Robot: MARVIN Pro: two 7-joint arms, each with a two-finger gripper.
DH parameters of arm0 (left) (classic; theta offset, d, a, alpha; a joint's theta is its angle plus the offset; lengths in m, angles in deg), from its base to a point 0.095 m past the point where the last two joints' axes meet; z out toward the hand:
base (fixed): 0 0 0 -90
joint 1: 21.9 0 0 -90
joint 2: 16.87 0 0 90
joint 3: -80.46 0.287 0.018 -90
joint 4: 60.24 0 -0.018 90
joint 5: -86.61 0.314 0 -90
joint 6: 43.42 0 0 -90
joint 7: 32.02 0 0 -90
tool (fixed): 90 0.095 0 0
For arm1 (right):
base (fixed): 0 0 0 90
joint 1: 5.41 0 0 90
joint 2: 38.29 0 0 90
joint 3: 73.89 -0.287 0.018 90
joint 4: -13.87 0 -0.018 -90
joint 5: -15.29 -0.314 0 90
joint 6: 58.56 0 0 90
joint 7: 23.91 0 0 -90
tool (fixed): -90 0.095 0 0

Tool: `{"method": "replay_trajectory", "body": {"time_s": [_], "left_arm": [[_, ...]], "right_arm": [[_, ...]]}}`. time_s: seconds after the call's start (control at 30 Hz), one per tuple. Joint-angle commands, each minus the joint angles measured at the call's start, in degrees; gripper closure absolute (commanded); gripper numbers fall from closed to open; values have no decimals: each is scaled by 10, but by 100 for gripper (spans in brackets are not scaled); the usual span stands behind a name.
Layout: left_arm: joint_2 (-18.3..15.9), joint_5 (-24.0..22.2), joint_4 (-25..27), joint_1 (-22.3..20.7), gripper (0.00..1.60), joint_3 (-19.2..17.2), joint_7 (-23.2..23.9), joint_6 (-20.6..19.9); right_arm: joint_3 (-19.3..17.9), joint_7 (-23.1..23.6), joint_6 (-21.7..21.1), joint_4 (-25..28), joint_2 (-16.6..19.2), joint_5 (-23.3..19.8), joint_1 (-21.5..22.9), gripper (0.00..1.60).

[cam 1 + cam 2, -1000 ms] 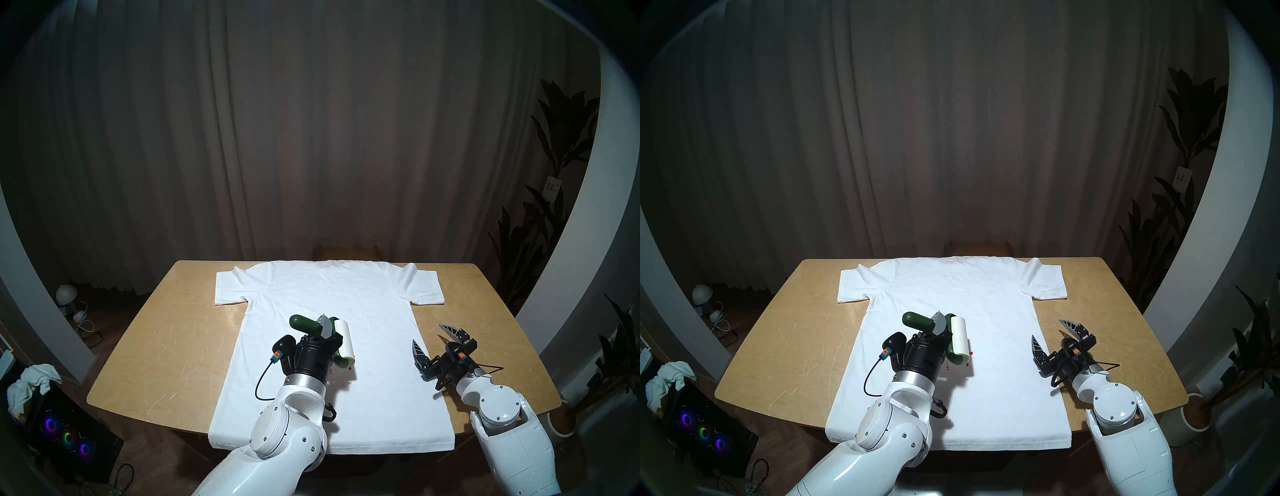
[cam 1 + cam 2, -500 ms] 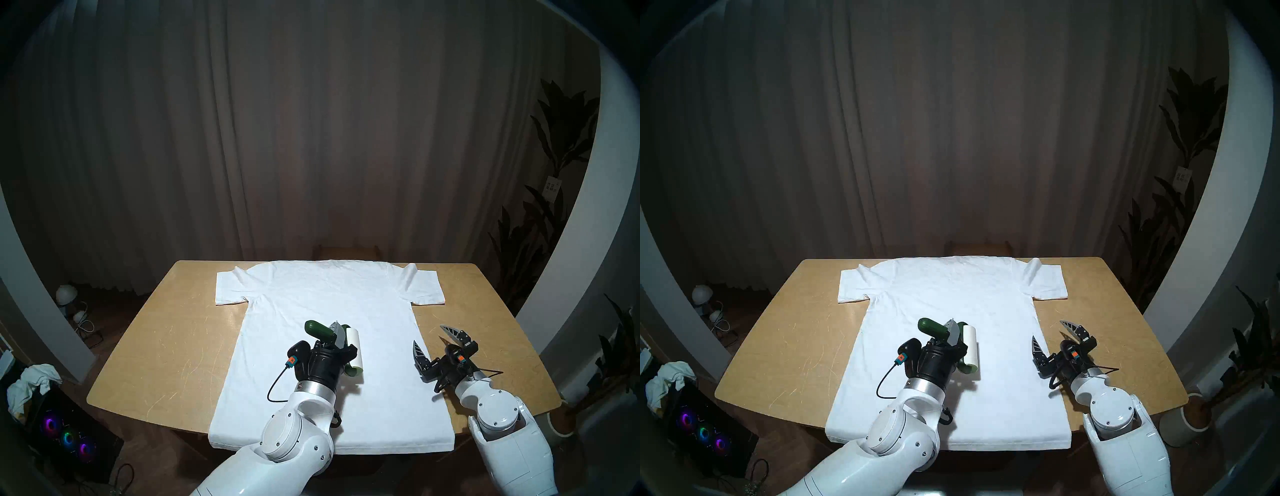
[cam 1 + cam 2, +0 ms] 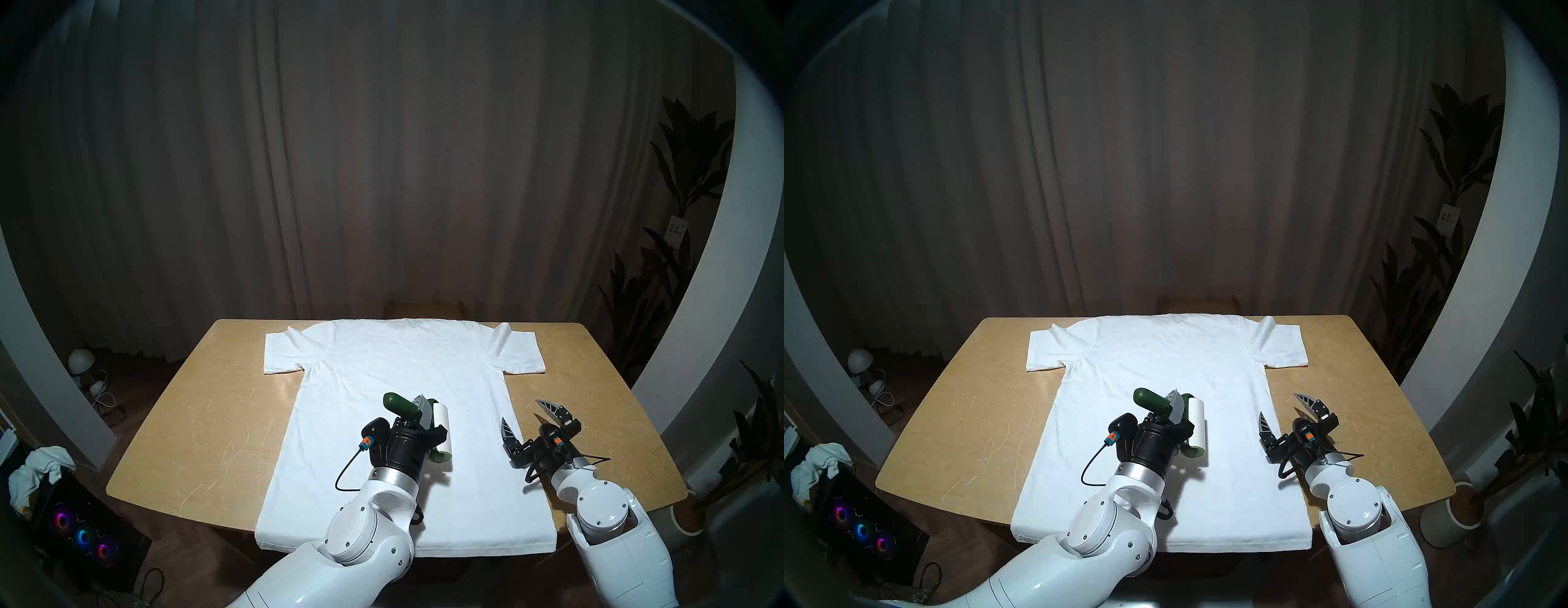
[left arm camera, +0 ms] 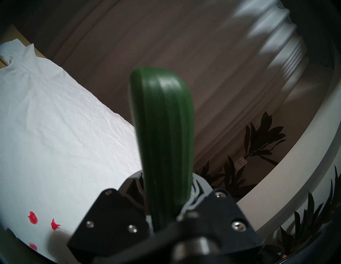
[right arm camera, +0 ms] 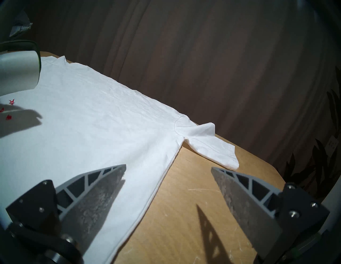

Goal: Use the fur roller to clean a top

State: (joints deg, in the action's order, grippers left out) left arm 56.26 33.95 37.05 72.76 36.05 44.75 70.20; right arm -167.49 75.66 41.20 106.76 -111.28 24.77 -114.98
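The left gripper (image 3: 418,414) is clamped on the lint roller's (image 3: 441,429) stiff green handle, a good place to hold it, over the middle of the soft white T-shirt (image 3: 403,361). The light cloth may wrinkle. The right gripper (image 3: 526,418) stands apart, empty.

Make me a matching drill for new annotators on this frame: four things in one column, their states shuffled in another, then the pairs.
Things:
1. roller
2. T-shirt
3. right gripper
4. red bits

States:
A. open, holding nothing
B. lying on the shirt
C. spread flat on the table
D. held by its green handle in the left gripper

Pairs: 1-D, 2-C, 3-A, 4-B
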Motion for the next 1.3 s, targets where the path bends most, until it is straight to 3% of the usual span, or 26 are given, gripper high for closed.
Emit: {"method": "replay_trajectory", "body": {"time_s": [0.0,0.63,0.97,1.27], "left_arm": [[11,-22,-10,-35,160,14,13,6],[36,-48,-78,-66,160,19,31,13],[29,-31,-81,-64,160,33,1,-8],[25,-6,-93,-65,160,41,-26,2]], "right_arm": [[1,1,2,0,2,1,-3,0],[6,3,0,-8,4,3,11,0],[3,5,-3,-9,2,0,13,0],[4,10,-4,-15,-2,-5,18,0]]}}
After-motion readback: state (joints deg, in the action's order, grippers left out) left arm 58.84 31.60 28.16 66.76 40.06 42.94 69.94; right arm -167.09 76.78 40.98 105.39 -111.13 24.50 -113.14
